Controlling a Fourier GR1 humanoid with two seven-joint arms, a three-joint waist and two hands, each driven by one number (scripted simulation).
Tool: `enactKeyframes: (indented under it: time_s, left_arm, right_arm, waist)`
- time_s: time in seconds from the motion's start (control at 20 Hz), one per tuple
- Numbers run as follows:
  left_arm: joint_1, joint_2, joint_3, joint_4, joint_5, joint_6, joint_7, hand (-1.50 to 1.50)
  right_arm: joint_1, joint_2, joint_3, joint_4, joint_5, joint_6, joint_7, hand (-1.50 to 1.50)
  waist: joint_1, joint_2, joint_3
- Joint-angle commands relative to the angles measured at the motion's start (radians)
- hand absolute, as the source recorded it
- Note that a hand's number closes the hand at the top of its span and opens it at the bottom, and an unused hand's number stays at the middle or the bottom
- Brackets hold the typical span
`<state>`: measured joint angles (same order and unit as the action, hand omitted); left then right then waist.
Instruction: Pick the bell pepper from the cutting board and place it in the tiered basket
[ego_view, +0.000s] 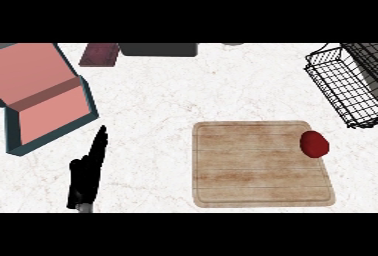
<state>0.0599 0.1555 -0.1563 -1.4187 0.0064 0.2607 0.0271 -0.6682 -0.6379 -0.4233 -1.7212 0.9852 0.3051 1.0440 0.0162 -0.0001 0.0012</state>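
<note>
A dark red bell pepper (315, 144) lies on the right edge of the wooden cutting board (251, 167), toward its far corner. The black wire tiered basket (345, 85) stands at the far right, just beyond the board. My left hand (87, 172) rests at the lower left with straight fingers pointing up, well away from the board and holding nothing. My right hand does not show.
A teal box with a pink inside (40, 95) lies open at the far left. A dark maroon block (99, 54) and a grey container (158, 49) sit along the back edge. White marble counter (155, 105) spreads between them.
</note>
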Motion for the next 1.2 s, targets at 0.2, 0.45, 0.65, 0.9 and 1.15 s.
enactKeyframes:
  time_s: [0.2, 0.45, 0.65, 0.9, 1.15]
  left_arm:
    - [0.05, 0.007, 0.009, 0.015, 0.005, -0.03, -0.029, 0.0]
    - [0.03, -0.013, -0.013, -0.036, -0.036, 0.005, 0.038, 0.0]
    - [-0.005, -0.024, 0.028, 0.068, -0.011, -0.019, -0.052, 0.0]
    - [-0.004, -0.004, 0.045, 0.049, -0.011, -0.032, -0.008, 0.0]
    - [-0.073, -0.052, 0.02, 0.092, -0.046, 0.0, 0.009, 0.0]
  right_arm:
    - [-0.18, -0.061, -0.023, 0.428, 0.041, -0.134, -0.079, 1.5]
    - [-0.189, -0.043, 0.003, 0.596, 0.027, -0.209, -0.183, 1.5]
    - [-0.223, -0.069, -0.013, 0.792, 0.038, -0.304, -0.265, 1.5]
    - [-0.263, -0.032, 0.022, 0.923, 0.091, -0.421, -0.242, 1.5]
    - [-0.282, -0.036, -0.057, 1.111, 0.034, -0.582, -0.359, 1.5]
  waist:
    - [0.012, 0.006, -0.002]
    - [0.004, 0.004, -0.001]
    - [0.009, 0.009, -0.001]
    - [0.004, 0.006, -0.001]
    - [0.008, 0.013, 0.0]
